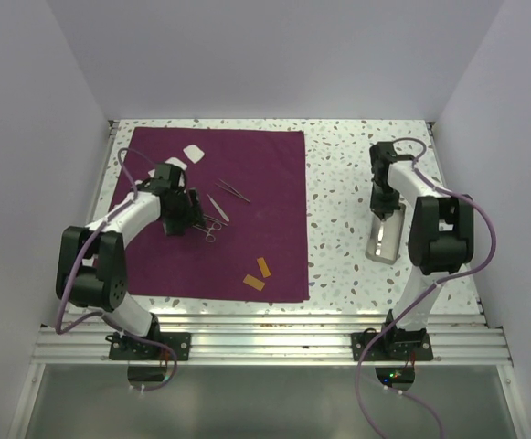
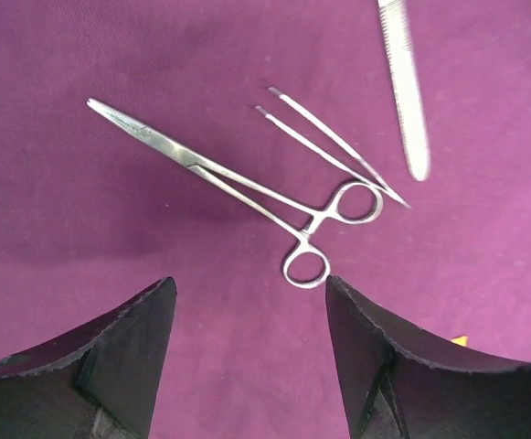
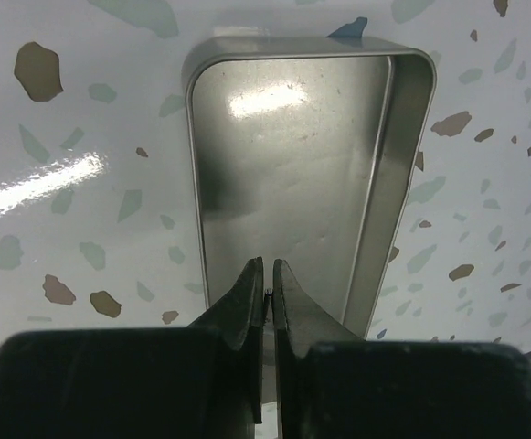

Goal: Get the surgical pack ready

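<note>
The surgical pack, a deep purple sheet [image 1: 265,219], lies flat on the left half of the table and fills the left wrist view [image 2: 82,219]. On it lie ring-handled forceps [image 1: 212,229], tweezers [image 1: 233,190] and a slim steel tool [image 1: 217,208]. My left gripper [image 1: 190,218] hovers over the sheet, open and empty [image 2: 251,293], with the forceps [image 2: 247,187] just ahead of the fingertips, the tweezers [image 2: 334,146] and the steel tool [image 2: 404,82] beyond. My right gripper [image 1: 385,207] is shut and empty [image 3: 267,265] above an empty metal tray [image 3: 409,183].
Two white pads [image 1: 195,154] lie near the sheet's far edge. Two orange strips [image 1: 259,274] lie near its front edge; one shows at the left wrist view's edge [image 2: 460,341]. The metal tray [image 1: 384,242] stands on the speckled tabletop [image 1: 338,183] at the right. White walls enclose the table.
</note>
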